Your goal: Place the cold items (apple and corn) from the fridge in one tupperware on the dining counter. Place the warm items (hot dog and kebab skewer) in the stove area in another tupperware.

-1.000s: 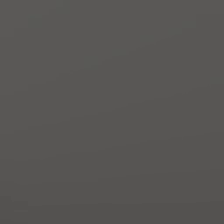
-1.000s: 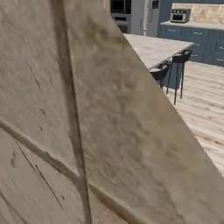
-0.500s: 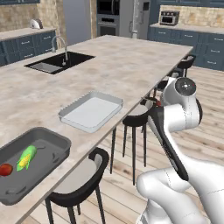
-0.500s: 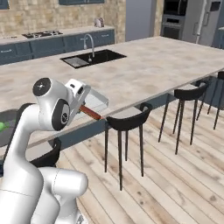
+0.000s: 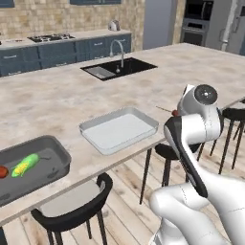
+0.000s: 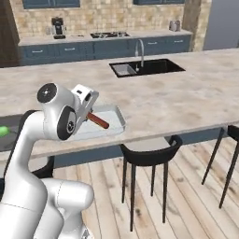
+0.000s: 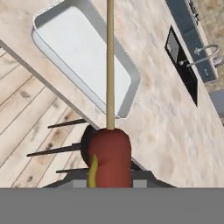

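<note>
Kebab skewer carried in closed jaws, base now moving along the dining counter.
We see the views swing from a blank wall to the counter within the last second; gripper holds the skewer mid-left in the right base view, beside the empty tupperware. Apple and corn already sit in the grey tupperware, lower left. Warm drop looks next.

No readable txt, labels, brands or nos. anywhere in the kitchen.
</note>
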